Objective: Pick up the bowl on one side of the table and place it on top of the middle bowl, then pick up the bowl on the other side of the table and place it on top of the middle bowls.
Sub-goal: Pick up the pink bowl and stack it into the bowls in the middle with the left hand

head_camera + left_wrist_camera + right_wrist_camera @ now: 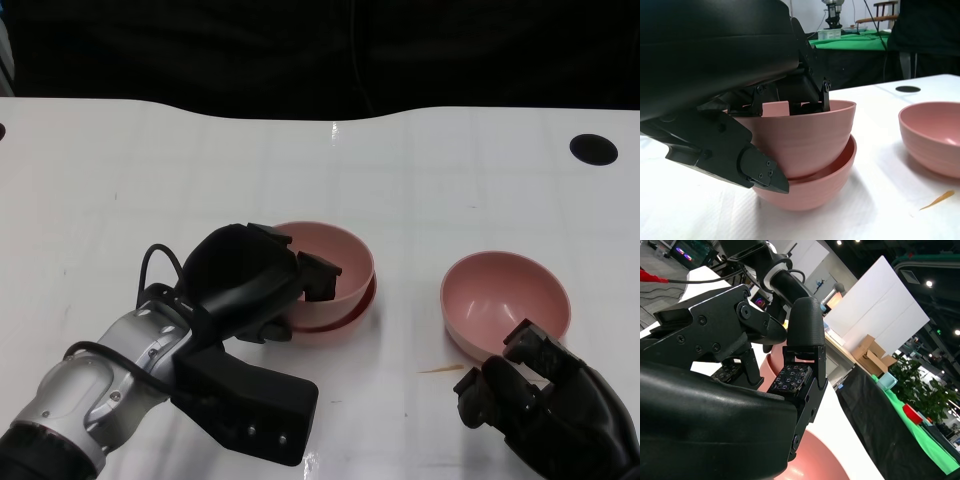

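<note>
Two pink bowls are stacked at the table's middle. The upper bowl (335, 255) (800, 140) sits slightly tilted inside the lower bowl (345, 318) (815, 192). My left hand (250, 280) grips the upper bowl's left rim, with fingers (810, 97) hooked inside it and another finger (757, 167) against its outer wall. A third pink bowl (505, 300) (935, 132) stands alone to the right. My right hand (535, 395) lies just in front of it, fingers (800, 380) apart and close to its near rim, holding nothing. Part of that bowl (815, 460) shows past the fingers.
A thin orange streak (440, 369) (937, 200) marks the white table (200, 170) between the stack and the right bowl. A black round hole (593, 149) is at the far right. The table's back edge meets a dark backdrop.
</note>
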Available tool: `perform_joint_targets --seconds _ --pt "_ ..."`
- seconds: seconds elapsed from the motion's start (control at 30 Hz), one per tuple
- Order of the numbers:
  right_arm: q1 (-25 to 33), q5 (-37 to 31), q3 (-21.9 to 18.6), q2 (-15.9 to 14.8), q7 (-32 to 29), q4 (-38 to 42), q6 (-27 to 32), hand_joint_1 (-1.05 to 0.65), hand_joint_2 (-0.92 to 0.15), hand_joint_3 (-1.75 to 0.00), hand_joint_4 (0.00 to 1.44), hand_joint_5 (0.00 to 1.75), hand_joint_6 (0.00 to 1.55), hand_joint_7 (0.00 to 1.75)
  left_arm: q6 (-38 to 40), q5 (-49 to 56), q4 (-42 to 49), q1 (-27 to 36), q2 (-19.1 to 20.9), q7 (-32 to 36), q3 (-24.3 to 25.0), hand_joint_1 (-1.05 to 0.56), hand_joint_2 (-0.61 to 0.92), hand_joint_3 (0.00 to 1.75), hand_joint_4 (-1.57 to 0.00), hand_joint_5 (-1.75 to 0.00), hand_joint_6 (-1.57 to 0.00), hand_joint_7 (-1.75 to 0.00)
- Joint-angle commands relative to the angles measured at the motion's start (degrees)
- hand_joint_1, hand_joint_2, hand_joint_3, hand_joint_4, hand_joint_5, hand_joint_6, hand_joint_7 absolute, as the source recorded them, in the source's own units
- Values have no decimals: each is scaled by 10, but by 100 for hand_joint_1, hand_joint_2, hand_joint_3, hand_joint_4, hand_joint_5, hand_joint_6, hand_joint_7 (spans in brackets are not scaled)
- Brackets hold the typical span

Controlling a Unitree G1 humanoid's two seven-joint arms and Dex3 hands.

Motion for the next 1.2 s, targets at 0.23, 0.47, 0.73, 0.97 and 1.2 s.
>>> perform_joint_targets --seconds 0.23,0.47,0.73,0.97,1.2 --pt "3 0 -4 -5 4 -1 -6 -9 -65 -85 85 158 97 108 2 10 21 -2 -2 31 -6 -11 78 0 -64 -175 -64 -154" --pt "2 -2 -3 -5 0 -3 -3 -10 -64 -86 86 158 97 109 8 15 23 -6 -4 29 -8 -11 78 0 -66 -170 -68 -145" --pt "4 -1 -3 -2 -2 -5 -5 -9 -62 -89 86 158 97 109 11 16 35 -12 -10 29 -9 -10 81 1 -69 -164 -73 -132" --pt "0 -1 -2 -4 -3 -2 -2 -10 -64 -87 86 158 98 108 10 14 51 -22 -14 25 -11 -11 84 1 -67 -167 -68 -140" --pt "1 -4 -2 0 -9 -2 -5 -10 -64 -86 87 157 100 105 4 10 59 -30 -13 24 -13 -11 85 0 -67 -171 -68 -140"
